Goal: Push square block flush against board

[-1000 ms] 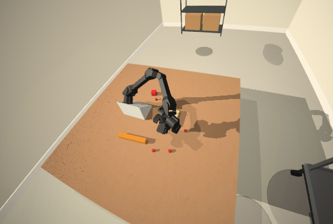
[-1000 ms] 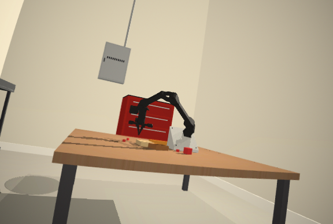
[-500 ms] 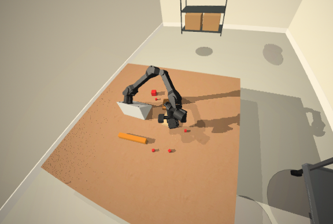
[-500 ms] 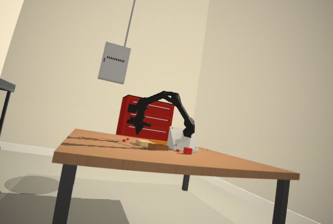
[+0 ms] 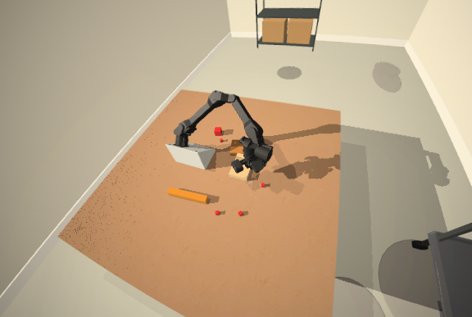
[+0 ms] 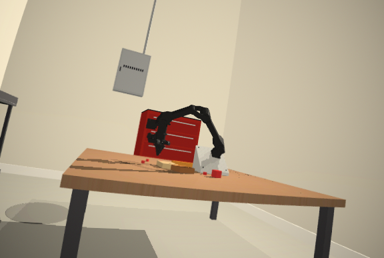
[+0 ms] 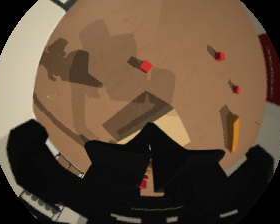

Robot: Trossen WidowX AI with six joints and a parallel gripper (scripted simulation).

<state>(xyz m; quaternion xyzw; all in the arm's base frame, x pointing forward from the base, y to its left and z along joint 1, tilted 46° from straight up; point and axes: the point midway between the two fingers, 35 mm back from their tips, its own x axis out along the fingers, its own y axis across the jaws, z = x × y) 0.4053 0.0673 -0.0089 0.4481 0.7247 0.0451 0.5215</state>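
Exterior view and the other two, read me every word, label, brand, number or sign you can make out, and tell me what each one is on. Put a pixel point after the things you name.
None: no readable word, label, brand, number or sign shows in any view.
Grey wall box (image 6: 132, 80): a row of small dark marks and one mark beside it, too small to read as text.
Red drawer cabinet (image 6: 141, 137): pale handle lines, no lettering seen.
Cardboard boxes (image 5: 274, 30): no lettering seen.
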